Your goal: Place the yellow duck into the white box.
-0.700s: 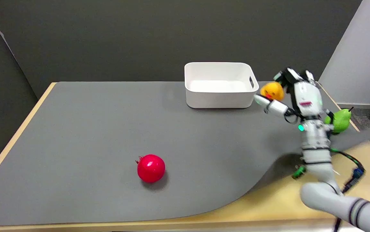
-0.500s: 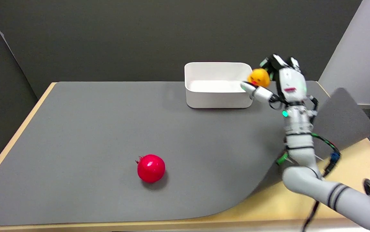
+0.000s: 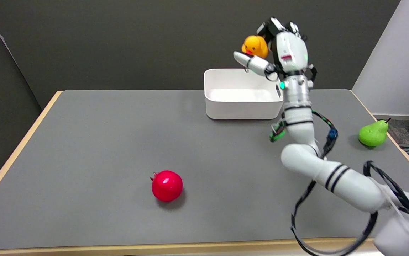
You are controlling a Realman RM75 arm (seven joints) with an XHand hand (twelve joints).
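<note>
Head view: right hand (image 3: 279, 53) raised above the white box (image 3: 241, 94), over its right end. Fingers (image 3: 248, 61) closed around the yellow duck (image 3: 255, 46), one lying under it as a prop, the others hidden behind it. Duck in the air, clear of the box rim, roughly above the box's right half as seen from here; depth hard to judge, so it may sit a little behind the far wall. Likely held high so as to pass over the rim before lowering. Box looks empty, standing on the grey mat at the far side of the bench (image 3: 19, 149).

Red pomegranate-like fruit (image 3: 167, 185) well apart from the box, toward the near side. Green pear (image 3: 372, 133) right of the box, near the mat's right edge.

Judgement: carry step nearly done; release over the box interior comes next.
</note>
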